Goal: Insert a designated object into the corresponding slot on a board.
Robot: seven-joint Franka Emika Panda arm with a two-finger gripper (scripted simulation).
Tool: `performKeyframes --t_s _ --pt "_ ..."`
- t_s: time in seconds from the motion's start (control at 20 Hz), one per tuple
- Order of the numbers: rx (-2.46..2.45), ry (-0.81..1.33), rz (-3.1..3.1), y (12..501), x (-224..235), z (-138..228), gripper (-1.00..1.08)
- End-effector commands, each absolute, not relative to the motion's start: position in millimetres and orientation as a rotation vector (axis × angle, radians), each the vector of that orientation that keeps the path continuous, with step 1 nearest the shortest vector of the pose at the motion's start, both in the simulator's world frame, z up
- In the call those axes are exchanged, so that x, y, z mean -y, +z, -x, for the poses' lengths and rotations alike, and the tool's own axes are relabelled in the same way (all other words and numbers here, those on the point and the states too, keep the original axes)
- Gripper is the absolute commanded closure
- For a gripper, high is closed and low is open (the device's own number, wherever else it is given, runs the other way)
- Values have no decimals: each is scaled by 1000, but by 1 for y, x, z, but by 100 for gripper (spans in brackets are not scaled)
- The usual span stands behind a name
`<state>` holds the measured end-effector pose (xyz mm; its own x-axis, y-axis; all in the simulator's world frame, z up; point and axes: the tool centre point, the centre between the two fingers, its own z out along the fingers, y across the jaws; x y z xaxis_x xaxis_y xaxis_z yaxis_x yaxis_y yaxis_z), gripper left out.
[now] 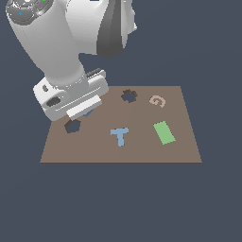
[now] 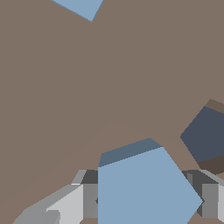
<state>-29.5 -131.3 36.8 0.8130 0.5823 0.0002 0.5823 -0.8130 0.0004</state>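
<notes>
The light-blue pentagonal block (image 2: 144, 188) sits between the two grey fingers (image 2: 210, 200) of the gripper (image 2: 146, 197), which close on its opposite sides; in the exterior view only a sliver of it shows beneath the hand, over the brown board (image 1: 142, 151) near the exterior view's left edge. The pentagonal slot (image 1: 72, 126) lies just beside it, dark and straight-edged, and the wrist view shows the same hole close to the block but not under it. The step in hand looks like the carry to the slot. The next move probably calls for a short shift over the hole, a turn to match the straight edges, then a lowering. Elsewhere on the board lie a gear-like hole (image 1: 128, 96), a light-blue T-shaped piece (image 1: 120, 135), a green rectangle (image 1: 164, 132) and a pinkish G-shaped piece (image 1: 157, 101). Around the board is plain dark blue-grey ground.
</notes>
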Motion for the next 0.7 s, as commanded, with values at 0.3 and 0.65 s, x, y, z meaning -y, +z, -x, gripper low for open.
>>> performKeyframes --t_s 0.3,0.65 --pt "-458 1 -3107 39 143 -2 108" --pt "-155 1 -3137 40 156 -18 108"
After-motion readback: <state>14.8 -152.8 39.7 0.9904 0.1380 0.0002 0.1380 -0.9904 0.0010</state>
